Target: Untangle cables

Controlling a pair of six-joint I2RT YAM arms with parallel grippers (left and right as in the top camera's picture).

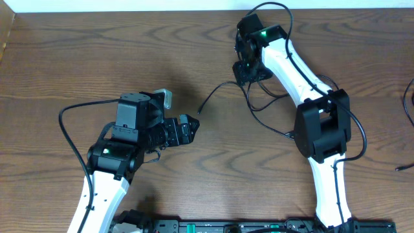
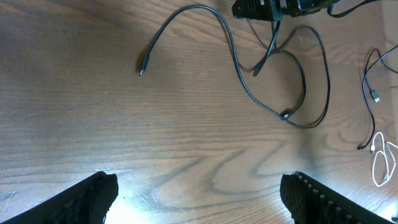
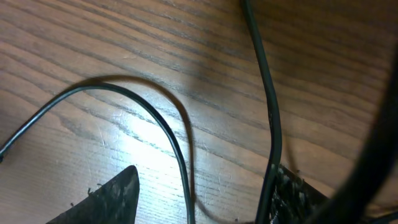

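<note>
Cables (image 3: pixel 268 93) lying loose, barely crossed; R gripper (image 3: pixel 199 202) parted astride two for sorting, prob. gripping nothing; L gripper (image 2: pixel 205 199) wide, empty.

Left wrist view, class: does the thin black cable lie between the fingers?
No, the thin black cable lies on the brown wooden table ahead of the fingers, not between them.

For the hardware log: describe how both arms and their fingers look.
The left arm and right arm are white shells with black joint housings, only the right showing a green light. Thin black leads run along them. The fingers are black and rough-edged.
</note>
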